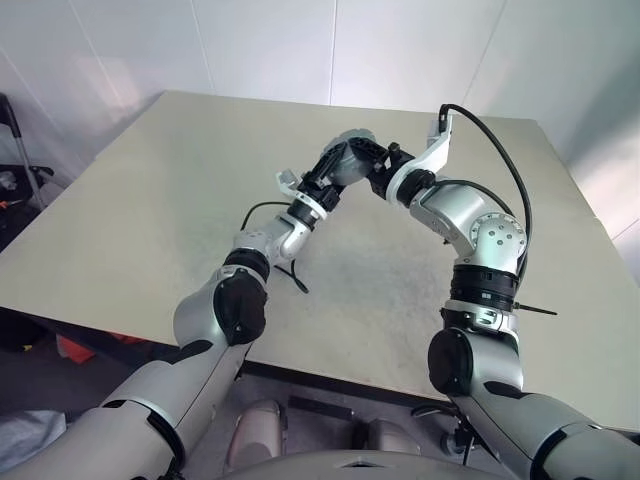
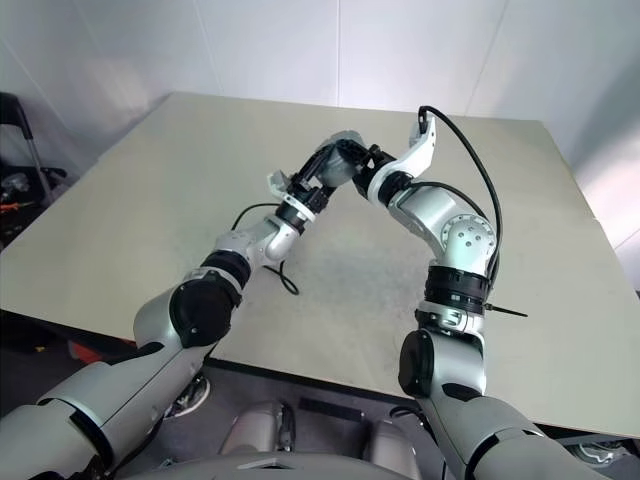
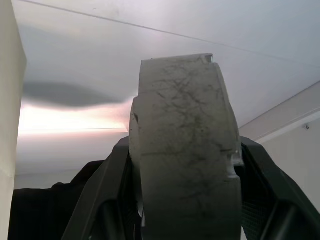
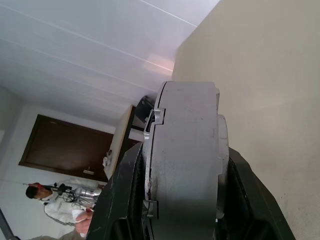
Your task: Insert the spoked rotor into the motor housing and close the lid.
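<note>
Both grippers meet in the air above the middle of the beige table (image 1: 150, 200). Between them is the motor housing (image 1: 352, 140), a short grey round body. The wrist views show the housing (image 3: 185, 125) edge-on. My left gripper (image 1: 343, 162) comes up from the left, and its black fingers (image 3: 112, 180) lie against both sides of the housing. My right gripper (image 1: 378, 168) reaches in from the right and is partly open across the housing's (image 4: 185, 150) flat faces. A seam runs round one side of the rim; I cannot tell whether that is the lid. The spoked rotor is hidden.
A black cable (image 1: 297, 277) hangs from my left forearm down to the table. The table's near edge (image 1: 330, 375) lies close below my arms. White walls stand behind the table. Far off, a person (image 4: 55, 200) appears in the right wrist view.
</note>
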You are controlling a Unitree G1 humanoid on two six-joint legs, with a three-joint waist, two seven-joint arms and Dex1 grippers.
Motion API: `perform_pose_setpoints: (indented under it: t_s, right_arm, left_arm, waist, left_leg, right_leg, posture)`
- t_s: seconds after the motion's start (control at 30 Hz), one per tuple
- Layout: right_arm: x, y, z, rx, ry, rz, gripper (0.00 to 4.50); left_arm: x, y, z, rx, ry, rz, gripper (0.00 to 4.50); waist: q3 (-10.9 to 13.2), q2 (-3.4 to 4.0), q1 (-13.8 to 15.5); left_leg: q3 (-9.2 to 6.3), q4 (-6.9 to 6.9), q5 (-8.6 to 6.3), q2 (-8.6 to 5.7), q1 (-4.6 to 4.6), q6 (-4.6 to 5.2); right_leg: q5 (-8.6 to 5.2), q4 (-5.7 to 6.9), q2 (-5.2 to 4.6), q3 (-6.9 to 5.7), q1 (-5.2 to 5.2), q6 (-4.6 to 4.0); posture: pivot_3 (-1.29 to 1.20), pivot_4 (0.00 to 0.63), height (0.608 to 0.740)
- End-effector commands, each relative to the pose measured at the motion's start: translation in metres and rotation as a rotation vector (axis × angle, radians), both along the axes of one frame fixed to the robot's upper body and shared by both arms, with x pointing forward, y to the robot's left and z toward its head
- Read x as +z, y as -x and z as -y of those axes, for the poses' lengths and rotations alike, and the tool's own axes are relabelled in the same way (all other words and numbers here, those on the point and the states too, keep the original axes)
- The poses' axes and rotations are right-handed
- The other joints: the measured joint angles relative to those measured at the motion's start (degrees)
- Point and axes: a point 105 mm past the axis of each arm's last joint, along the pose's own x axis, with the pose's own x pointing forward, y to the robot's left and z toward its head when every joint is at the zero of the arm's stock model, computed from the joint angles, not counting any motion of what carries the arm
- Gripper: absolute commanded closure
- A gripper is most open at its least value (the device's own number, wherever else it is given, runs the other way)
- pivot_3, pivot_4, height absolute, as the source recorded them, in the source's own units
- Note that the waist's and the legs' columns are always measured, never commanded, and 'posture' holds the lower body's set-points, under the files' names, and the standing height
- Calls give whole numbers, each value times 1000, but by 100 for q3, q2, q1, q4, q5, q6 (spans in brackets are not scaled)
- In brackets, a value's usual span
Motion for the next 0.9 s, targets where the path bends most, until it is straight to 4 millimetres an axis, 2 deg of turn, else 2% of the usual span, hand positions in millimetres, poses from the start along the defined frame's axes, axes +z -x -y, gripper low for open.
perform_pose_setpoints:
  t_s: [0.03,0.17,0.4,0.6,0.8,0.9]
  right_arm:
    - [35,10,-8,46,-28,155,1497]
    - [34,4,-1,-26,29,154,69]
    - [28,-6,11,-141,123,155,69]
    - [21,-12,22,-207,156,132,69]
    - [13,-10,15,-149,142,100,69]
    - [9,-10,13,-133,144,85,677]
  left_arm:
    - [7,-5,-5,30,-38,30,2331]
    - [6,-4,-3,27,-48,32,2331]
    - [5,-5,-4,35,-68,38,2331]
    - [-1,-9,-20,83,-78,28,2331]
    - [-4,-8,-19,81,-88,29,2331]
    - [-4,-7,-15,75,-99,40,2331]
  waist:
    - [0,0,0]
    - [0,0,-1]
    - [0,0,-1]
    - [0,0,-4]
    - [0,0,-4]
    - [0,0,-4]
  left_leg:
    - [0,0,0,0,0,0]
    - [0,0,0,1,0,0]
    - [0,1,0,0,-1,0]
    - [-1,1,-1,1,-1,-1]
    - [-1,2,-1,0,-2,0]
    - [0,2,-1,1,-2,0]
  right_leg:
    - [0,0,0,0,0,0]
    - [0,0,0,0,0,0]
    - [0,0,0,0,0,0]
    - [0,-1,0,0,0,0]
    - [0,-1,0,0,0,0]
    - [0,-1,0,0,0,0]
  posture:
    - [0,0,740]
    - [0,0,740]
    - [0,0,740]
    - [0,0,740]
    - [0,0,740]
    - [0,0,740]
